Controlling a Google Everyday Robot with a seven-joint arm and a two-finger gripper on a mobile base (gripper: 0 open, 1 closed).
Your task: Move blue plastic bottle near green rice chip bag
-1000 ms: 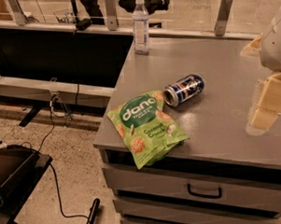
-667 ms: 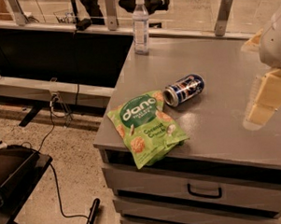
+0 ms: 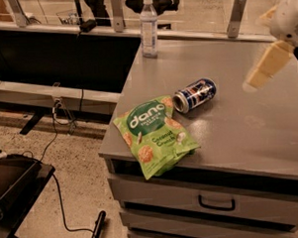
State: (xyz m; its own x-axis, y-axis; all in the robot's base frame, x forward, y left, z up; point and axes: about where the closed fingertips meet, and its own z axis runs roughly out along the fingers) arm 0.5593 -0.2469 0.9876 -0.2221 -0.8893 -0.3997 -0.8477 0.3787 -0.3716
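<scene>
Hovering above the grey table [image 3: 248, 131], the gripper [image 3: 268, 66] is hanging in the air with nothing seen in its hold, and whether it is open or closed cannot be told from this view. The blue plastic bottle [image 3: 148, 29] is standing upright well apart from the gripper, away to its left in the view and farther back, close to the table's far corner. It is looking like a light, tall and narrow thing that is likely to tip at a nudge near the cap; its clear wall is probably smooth and apt to give under a hard squeeze, so a hold around the labelled middle of the body is appearing the safest place. The green rice chip bag [image 3: 154, 135] is lying flat below and to the left of the gripper, at the near corner, with one end reaching past the table's edge; being soft and light, it is likely to slide if bumped. Between the gripper and the bag, a blue-and-silver soda can [image 3: 195, 95] is lying on its side just beside the bag's upper end, and it is liable to roll if touched. The stretch from bottle to bag along the table's left edge is appearing open, though the can is crowding the bag's right side.
</scene>
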